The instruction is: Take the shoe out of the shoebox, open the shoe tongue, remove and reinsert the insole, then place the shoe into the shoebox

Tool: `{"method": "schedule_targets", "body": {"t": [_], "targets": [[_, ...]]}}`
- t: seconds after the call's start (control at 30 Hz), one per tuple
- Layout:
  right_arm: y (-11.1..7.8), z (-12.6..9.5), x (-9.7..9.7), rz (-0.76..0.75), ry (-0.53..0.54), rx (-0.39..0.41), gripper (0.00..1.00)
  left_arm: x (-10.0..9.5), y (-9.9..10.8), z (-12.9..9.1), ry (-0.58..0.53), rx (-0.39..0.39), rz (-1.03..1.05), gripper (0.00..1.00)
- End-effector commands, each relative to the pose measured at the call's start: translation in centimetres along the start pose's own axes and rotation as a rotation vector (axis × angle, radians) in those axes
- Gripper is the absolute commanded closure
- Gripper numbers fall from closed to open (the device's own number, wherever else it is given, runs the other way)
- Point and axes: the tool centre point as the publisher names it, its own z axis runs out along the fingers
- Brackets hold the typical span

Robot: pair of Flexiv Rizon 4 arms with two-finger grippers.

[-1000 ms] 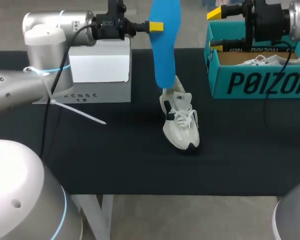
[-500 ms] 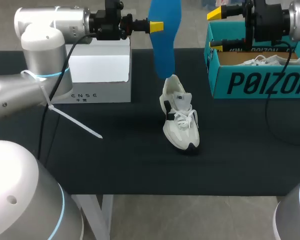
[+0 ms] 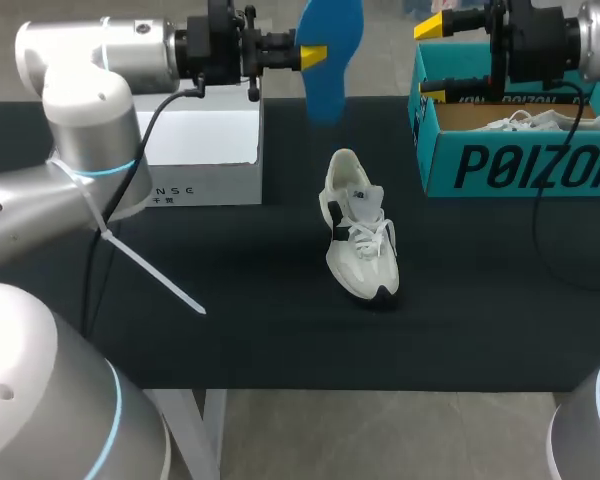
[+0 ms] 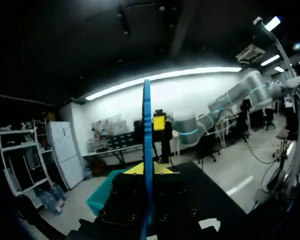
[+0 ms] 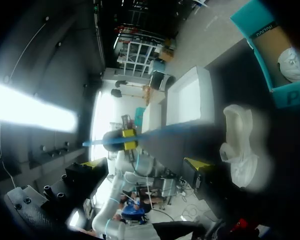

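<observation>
Left gripper, top centre, clamps the blue insole. Right gripper, upper right, gapes wide. I'd lower the insole toe-first, lined up with the white shoe at centre.

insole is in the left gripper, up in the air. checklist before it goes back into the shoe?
1. Grip: left gripper shut on the blue insole: ok.
2. Insole lifted clear of the shoe, no contact: ok.
3. Shoe upright on the table, opening facing up: ok.
4. Tongue pulled back far enough: cannot tell.
5. Shoe steadied: right gripper is open and empty, over by the shoebox: not ok.
</observation>
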Motion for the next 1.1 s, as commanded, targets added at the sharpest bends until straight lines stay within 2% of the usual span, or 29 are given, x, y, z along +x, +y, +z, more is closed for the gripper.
{"method": "schedule_targets", "body": {"t": [0.03, 0.23, 0.33, 0.37, 0.83, 0.87, 0.97, 1.1], "targets": [[0.1, 0.2, -0.1, 0.0, 0.0, -0.001, 0.0, -0.6, -0.2, 0.6, 0.079, 0.057, 0.854, 1.0], [0.1, 0.2, -0.1, 0.0, 0.0, -0.001, 0.0, -0.9, -0.3, 0.9, 0.158, 0.121, 1.029, 1.0], [0.1, 0.2, -0.1, 0.0, 0.0, -0.001, 0.0, -0.7, -0.1, 0.9, 0.232, 0.094, 1.215, 1.0], [0.1, 0.2, -0.1, 0.0, 0.0, -0.001, 0.0, -0.8, 0.0, 0.9, 0.197, 0.08, 1.207, 1.0], [0.1, 0.2, -0.1, 0.0, 0.0, -0.001, 0.0, -0.8, 0.0, 0.9, 0.197, 0.08, 1.207, 1.0], [0.1, 0.2, -0.1, 0.0, 0.0, -0.001, 0.0, -0.8, 0.3, 1.0, 0.21, 0.078, 1.366, 1.0], [0.1, 0.2, -0.1, 0.0, 0.0, -0.001, 0.0, -0.7, 0.6, 1.3, 0.158, 0.103, 1.578, 1.0], [0.1, 0.2, -0.1, 0.0, 0.0, -0.001, 0.0, -1.0, 1.0, 1.6, 0.029, 0.138, 1.587, 1.0]]}}
